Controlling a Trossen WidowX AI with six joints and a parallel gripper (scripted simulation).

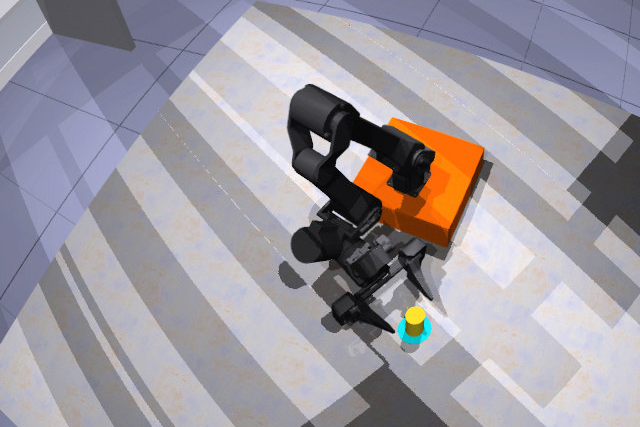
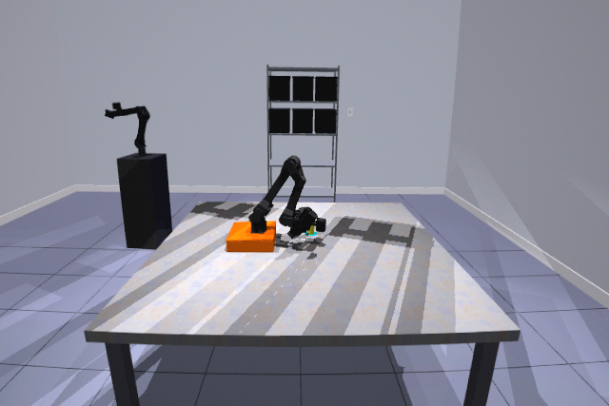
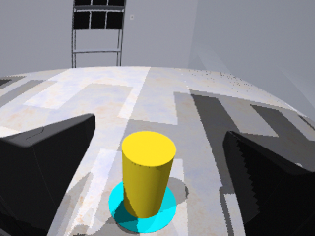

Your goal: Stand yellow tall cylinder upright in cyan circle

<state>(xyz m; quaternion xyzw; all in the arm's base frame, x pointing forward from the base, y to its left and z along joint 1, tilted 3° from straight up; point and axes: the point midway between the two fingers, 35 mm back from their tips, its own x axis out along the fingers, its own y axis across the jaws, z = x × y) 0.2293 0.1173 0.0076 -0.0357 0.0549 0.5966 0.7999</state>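
The yellow tall cylinder [image 1: 415, 315] [image 2: 311, 228] [image 3: 148, 184] stands upright on the cyan circle [image 1: 402, 331] [image 3: 117, 206]. In the wrist view, cyan shows on both sides of its base and in front of it. My gripper [image 1: 412, 315] [image 3: 161, 130] is open and empty. Its fingers stand wide apart, one to each side of the cylinder in the wrist view, with a gap on both sides. In the top view the fingertips are just on the arm's side of the cylinder. In the exterior view the gripper hides part of the cylinder.
The orange block [image 1: 462, 174] [image 2: 250, 245] under the arm's base sits behind the gripper on the table [image 2: 300, 337]. A black pedestal [image 2: 145, 204] with another arm and a shelf rack [image 2: 303, 68] stand beyond the table. Striped shadows cross the table top.
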